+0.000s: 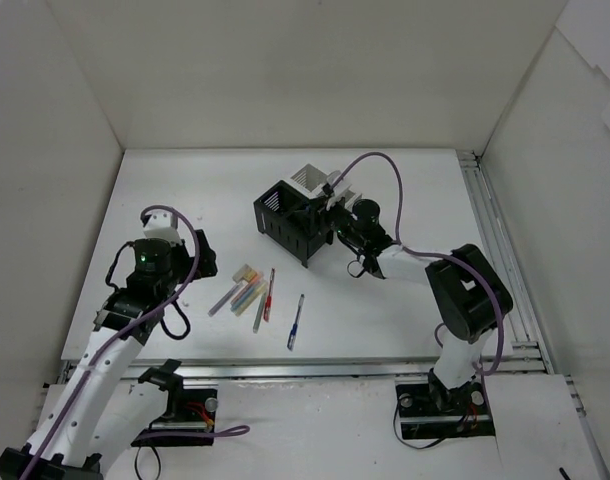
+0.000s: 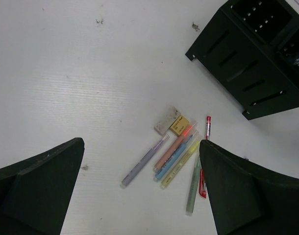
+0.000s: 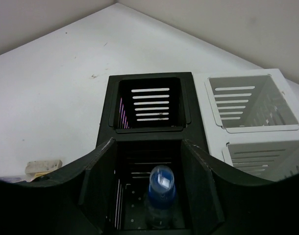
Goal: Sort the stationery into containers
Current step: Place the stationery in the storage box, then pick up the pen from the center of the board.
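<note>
The containers (image 1: 290, 222) are two black and two white bins in one block at mid table. My right gripper (image 1: 337, 215) is open over the near black bin (image 3: 139, 147), its fingers (image 3: 98, 181) apart on either side of a clear blue-capped bottle (image 3: 160, 193) that stands inside, untouched. My left gripper (image 2: 142, 196) is open and empty, high above the loose stationery: purple (image 2: 144, 161), pink (image 2: 175, 147), blue (image 2: 176, 157) and yellow (image 2: 181, 164) markers, a grey-green pen (image 2: 194, 178), a red pen (image 2: 206, 129) and two eraser blocks (image 2: 172, 122). A blue pen (image 1: 296, 322) lies apart.
The far black bin (image 3: 149, 100) shows a thin purple streak along its left wall. The two white bins (image 3: 250, 100) look empty. White walls enclose the table (image 1: 185, 190) on three sides, and a metal rail (image 1: 495, 240) runs along its right edge.
</note>
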Robot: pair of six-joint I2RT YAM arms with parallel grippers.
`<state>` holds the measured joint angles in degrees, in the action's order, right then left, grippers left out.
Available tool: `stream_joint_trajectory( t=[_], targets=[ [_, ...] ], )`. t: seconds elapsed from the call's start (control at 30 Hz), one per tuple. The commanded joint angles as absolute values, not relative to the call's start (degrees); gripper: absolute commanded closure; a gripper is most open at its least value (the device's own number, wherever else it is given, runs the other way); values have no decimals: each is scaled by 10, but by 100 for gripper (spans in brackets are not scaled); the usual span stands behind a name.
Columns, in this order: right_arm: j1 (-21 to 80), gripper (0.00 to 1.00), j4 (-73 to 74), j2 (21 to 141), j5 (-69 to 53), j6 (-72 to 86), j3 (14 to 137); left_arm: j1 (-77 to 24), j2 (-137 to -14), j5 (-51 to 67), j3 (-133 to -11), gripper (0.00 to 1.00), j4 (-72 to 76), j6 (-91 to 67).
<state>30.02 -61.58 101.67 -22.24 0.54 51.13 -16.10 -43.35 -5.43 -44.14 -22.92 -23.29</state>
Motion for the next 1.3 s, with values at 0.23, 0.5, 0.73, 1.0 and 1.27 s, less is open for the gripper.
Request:
stream_joint_trajectory(
  t=[0.23,0.5,0.73,1.0,1.27],
  targets=[
    [301,18,-693,867,-219,46,469,-164,-454,67,-438,0,-198,-236],
    [307,2,-558,666,-15,141,381,-301,-544,144,-427,0,-138,-218],
    [309,2,-111,556,257,239,428,-477,-727,57,-498,0,-159,-211],
    [309,2,-12,498,331,274,412,-557,-883,-23,-591,0,-204,-219],
    [309,2,21,484,340,276,408,-562,-914,-12,-575,9,-205,-242]
  ],
)
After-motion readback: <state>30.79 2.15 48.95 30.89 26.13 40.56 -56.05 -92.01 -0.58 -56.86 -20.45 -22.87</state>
